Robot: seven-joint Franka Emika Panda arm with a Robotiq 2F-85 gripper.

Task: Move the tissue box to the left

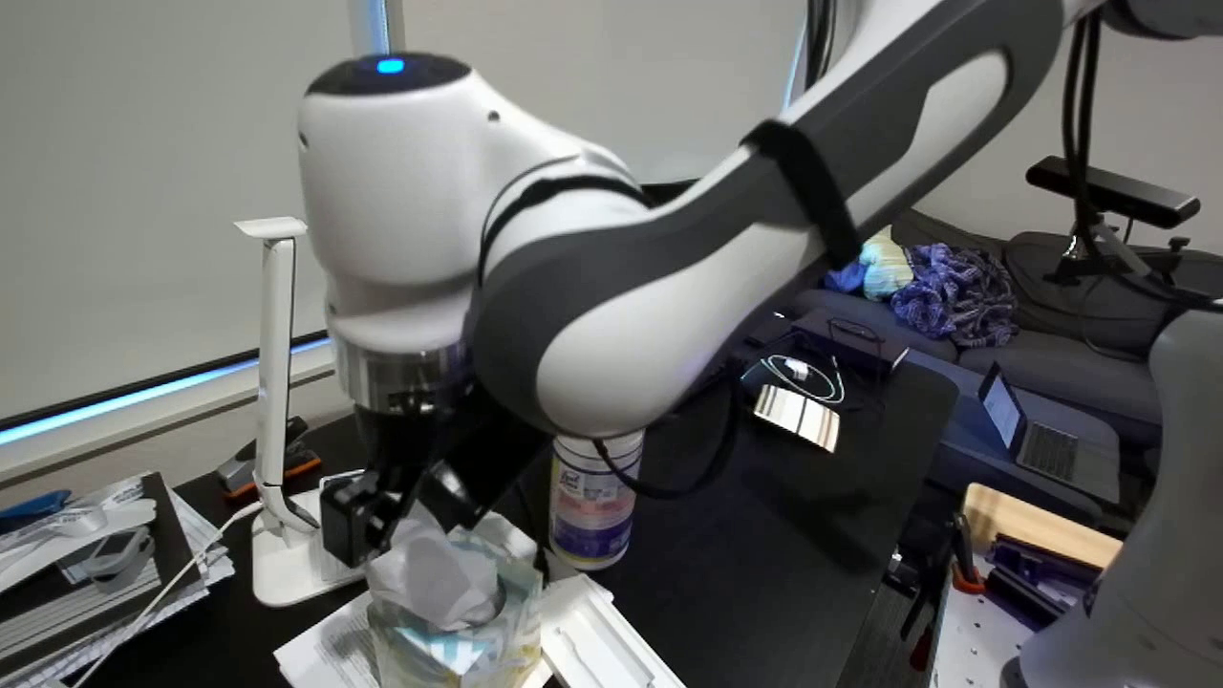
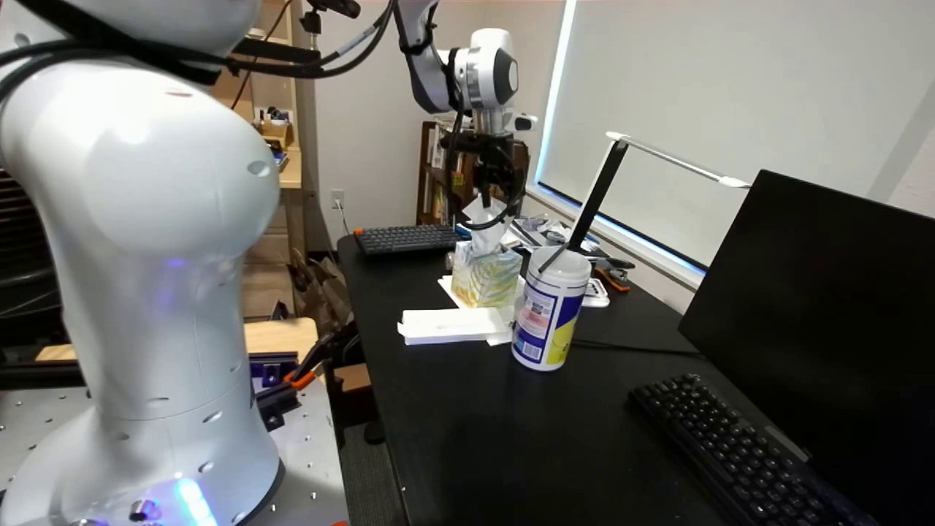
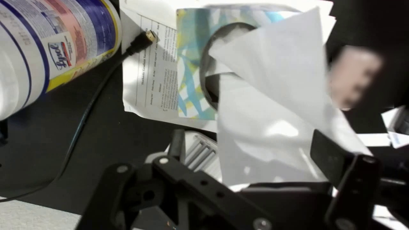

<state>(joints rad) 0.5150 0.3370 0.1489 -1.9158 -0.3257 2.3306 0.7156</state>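
The tissue box (image 1: 521, 626) is a small cube with yellow, green and blue patterned sides. It stands upright on loose papers on the black desk, and shows in an exterior view (image 2: 486, 281) and the wrist view (image 3: 193, 68). A white tissue (image 3: 271, 92) sticks up from its oval opening. My gripper (image 3: 250, 148) is open, its two fingers wide apart, with the tissue's upper part between them. In both exterior views the gripper (image 1: 406, 516) (image 2: 491, 186) is above the box at tissue height. The tissue partly hides the box's top in the wrist view.
A white-and-blue canister (image 1: 592, 502) (image 2: 544, 321) stands close to the box. A white flat carton (image 2: 445, 325) lies beside the box. A desk lamp (image 1: 277, 382), keyboards (image 2: 409, 237), a monitor (image 2: 825, 329) and a black cable (image 3: 84, 111) are also on the desk.
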